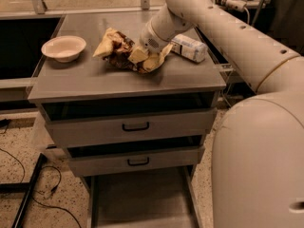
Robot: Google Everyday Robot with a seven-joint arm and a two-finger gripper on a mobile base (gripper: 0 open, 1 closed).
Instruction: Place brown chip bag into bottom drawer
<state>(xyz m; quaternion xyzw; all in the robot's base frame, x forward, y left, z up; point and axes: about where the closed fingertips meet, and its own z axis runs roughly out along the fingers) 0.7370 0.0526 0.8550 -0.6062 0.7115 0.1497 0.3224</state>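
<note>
The brown chip bag (116, 47) lies crumpled on the grey cabinet top (95, 80), in the middle. My gripper (145, 58) is down on the bag's right end, touching it, with the arm reaching in from the upper right. The wrist hides the right part of the bag. The bottom drawer (137, 198) is pulled out at the foot of the cabinet; it is a shallow grey tray with side rails and nothing in it.
A white bowl (63, 47) stands at the left of the cabinet top. A clear bottle with a white label (189, 47) lies on its side to the right of the gripper. Two upper drawers with black handles (135, 126) are partly open. Cables lie on the floor at left.
</note>
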